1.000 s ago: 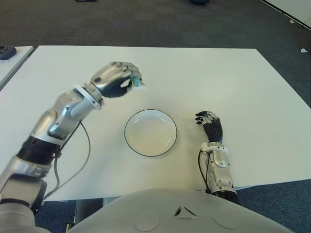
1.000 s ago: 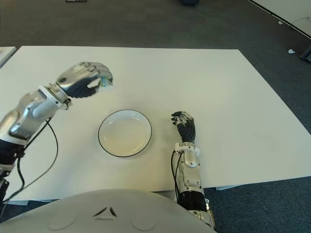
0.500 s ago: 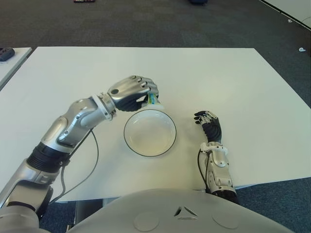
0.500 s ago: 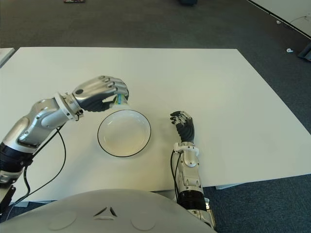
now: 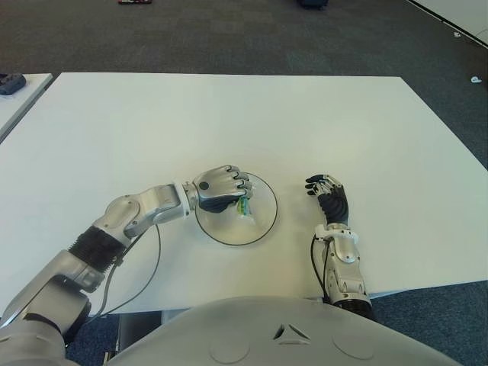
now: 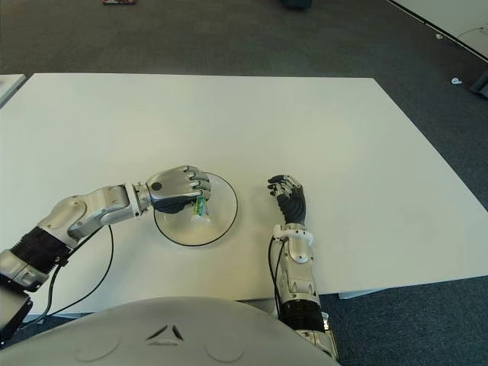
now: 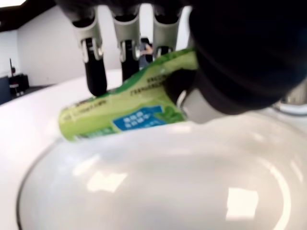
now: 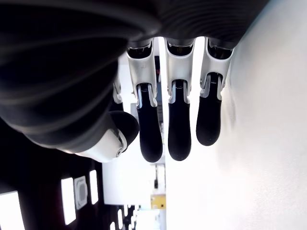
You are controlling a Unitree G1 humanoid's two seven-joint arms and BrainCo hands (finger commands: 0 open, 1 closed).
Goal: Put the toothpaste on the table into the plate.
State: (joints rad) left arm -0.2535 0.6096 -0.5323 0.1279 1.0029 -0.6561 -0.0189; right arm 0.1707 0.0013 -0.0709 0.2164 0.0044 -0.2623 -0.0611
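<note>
The left hand [image 5: 222, 186] holds the toothpaste [image 7: 125, 111] in curled fingers low over the plate [image 5: 261, 221] for release, while the right hand [image 5: 330, 198], fingers loosely extended and empty, shows beside the plate toward the desk's [image 5: 305, 122] right edge.

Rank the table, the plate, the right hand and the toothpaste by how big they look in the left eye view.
1. Table
2. Plate, partly covered by the left hand
3. Right hand
4. Toothpaste, mostly hidden in the left hand's grip, so only a sliver shows
</note>
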